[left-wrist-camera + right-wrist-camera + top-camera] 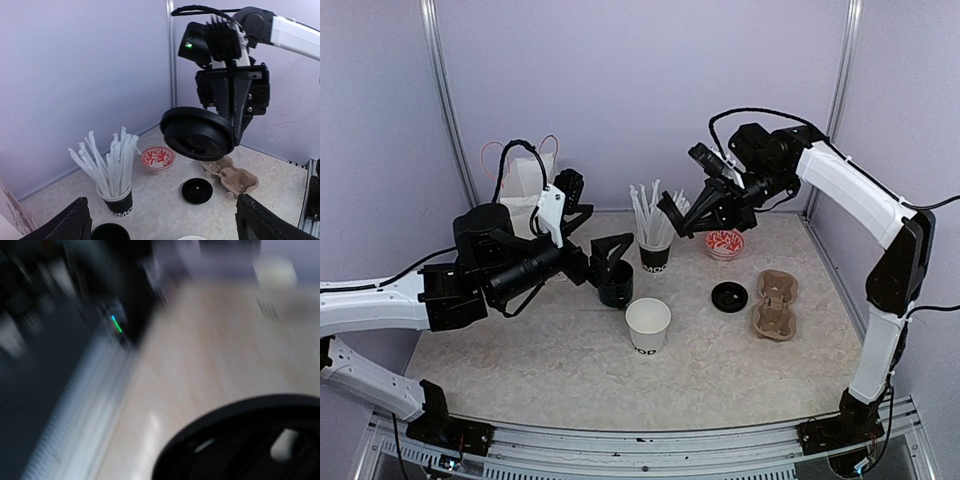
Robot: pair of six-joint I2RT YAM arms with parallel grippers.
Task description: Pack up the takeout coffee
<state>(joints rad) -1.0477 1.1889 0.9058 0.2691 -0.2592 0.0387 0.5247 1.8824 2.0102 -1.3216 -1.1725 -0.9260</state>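
Here, lilac walls enclose a pale speckled worktop. A lidless white paper cup stands near its centre. The right pincer grips a black lid aloft; the left pincer gapes wide.

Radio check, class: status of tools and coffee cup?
Left tool open, empty. Right tool shut on black lid, aloft. White cup unlidded. No obstruction seen.

white cup clear from above, black mug, straw cup crowding behind it
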